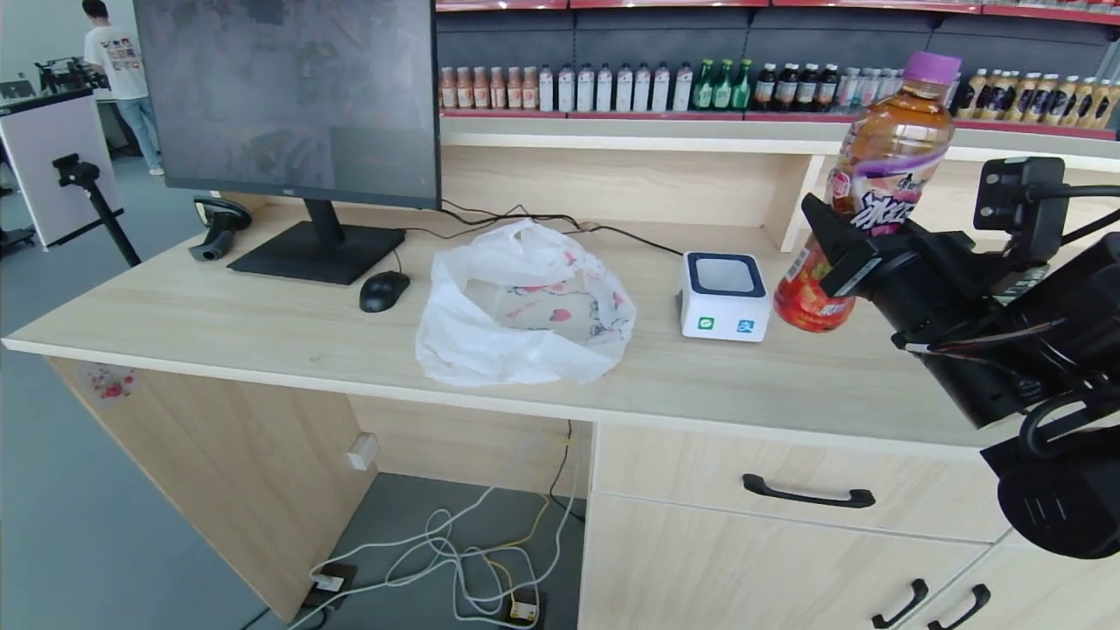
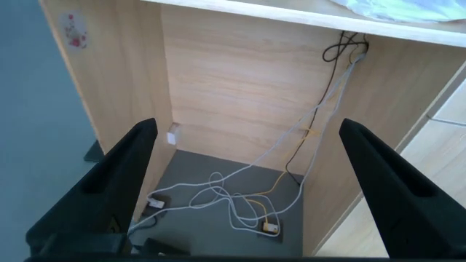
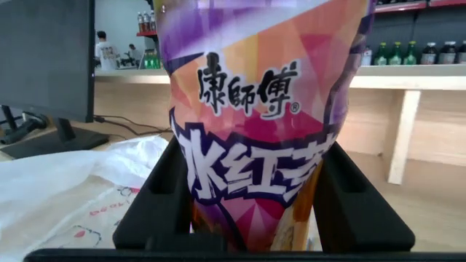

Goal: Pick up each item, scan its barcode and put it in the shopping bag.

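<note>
My right gripper [image 1: 853,254] is shut on an amber tea bottle [image 1: 875,188] with a purple cap and a purple-and-orange label, held tilted in the air just right of the white barcode scanner [image 1: 724,295]. In the right wrist view the bottle [image 3: 262,124] sits between the black fingers [image 3: 156,196]. The white plastic shopping bag [image 1: 522,306] lies open on the desk, left of the scanner. My left gripper [image 2: 244,189] hangs open below desk level, facing the cables under the desk.
A monitor [image 1: 289,105], a black mouse [image 1: 383,290] and a handheld scanner [image 1: 214,229] stand at the desk's left. Cables run behind the bag. Shelves of bottles [image 1: 700,86] line the back wall. Drawers [image 1: 805,494] are below the desk's right part.
</note>
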Motion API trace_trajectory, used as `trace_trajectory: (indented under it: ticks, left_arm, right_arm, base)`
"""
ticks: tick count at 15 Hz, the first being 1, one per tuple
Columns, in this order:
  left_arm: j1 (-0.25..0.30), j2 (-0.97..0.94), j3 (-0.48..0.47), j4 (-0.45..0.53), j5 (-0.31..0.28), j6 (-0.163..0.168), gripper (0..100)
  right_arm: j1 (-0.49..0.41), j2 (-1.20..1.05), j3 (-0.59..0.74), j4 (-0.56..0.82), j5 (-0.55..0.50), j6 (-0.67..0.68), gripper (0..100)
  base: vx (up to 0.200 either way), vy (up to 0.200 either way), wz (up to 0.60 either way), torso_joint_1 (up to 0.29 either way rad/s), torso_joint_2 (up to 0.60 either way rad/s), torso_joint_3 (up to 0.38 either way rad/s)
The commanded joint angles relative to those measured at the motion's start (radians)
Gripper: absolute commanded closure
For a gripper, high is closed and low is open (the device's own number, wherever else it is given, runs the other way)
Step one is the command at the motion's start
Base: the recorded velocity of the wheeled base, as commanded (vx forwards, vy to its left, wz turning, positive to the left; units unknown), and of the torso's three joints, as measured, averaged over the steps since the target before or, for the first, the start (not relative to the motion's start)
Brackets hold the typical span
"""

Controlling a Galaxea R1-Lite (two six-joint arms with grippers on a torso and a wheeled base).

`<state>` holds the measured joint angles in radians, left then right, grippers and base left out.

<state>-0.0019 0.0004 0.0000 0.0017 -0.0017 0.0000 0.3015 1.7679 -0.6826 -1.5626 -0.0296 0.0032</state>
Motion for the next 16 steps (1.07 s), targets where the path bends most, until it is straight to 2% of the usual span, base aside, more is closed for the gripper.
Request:
trace_trajectory:
  ticks: [1, 2, 5, 9, 13, 14, 16]
  left_arm:
    - [0.0, 0.0, 0.0, 0.0, 0.0, 0.0, 0]
    - [0.0, 0.0, 0.0, 0.0, 0.0, 0.0, 0]
    - [0.0, 0.0, 0.0, -0.002, 0.0, 0.0, 0]
    - [0.0, 0.0, 0.0, -0.002, 0.0, -0.002, 0]
    - [0.0, 0.0, 0.0, -0.002, 0.0, -0.002, 0]
    - [0.0, 0.0, 0.0, -0.002, 0.0, 0.0, 0]
    - [0.0, 0.0, 0.0, -0.002, 0.0, 0.0, 0]
  right_arm:
    - [-0.001, -0.004, -0.005, -0.008, -0.001, 0.0, 100]
    - [-0.001, -0.005, -0.011, -0.008, 0.003, 0.001, 100]
    - [-0.004, 0.008, -0.051, -0.008, 0.036, -0.009, 100]
    - [-0.102, 0.027, -0.054, -0.008, 0.254, -0.1, 100]
    - [-0.166, 0.056, -0.052, -0.008, 0.287, -0.146, 100]
    - [-0.214, 0.071, -0.055, -0.008, 0.304, -0.192, 100]
    - [-0.275, 0.096, -0.083, -0.008, 0.441, -0.27, 100]
  base:
    - [0.0, 0.0, 0.6, 0.007, 0.0, 0.002]
    - [0.0, 0.0, 0.6, -0.007, 0.0, 0.002]
    - [0.0, 0.0, 0.0, 0.0, 0.0, 0.0]
    - [0.0, 0.0, 0.0, 0.0, 0.0, 0.0]
    - [0.0, 0.0, 0.0, 0.0, 0.0, 0.0]
    - [0.0, 0.0, 0.0, 0.0, 0.0, 0.0]
    - [0.0, 0.0, 0.0, 0.0, 0.0, 0.0]
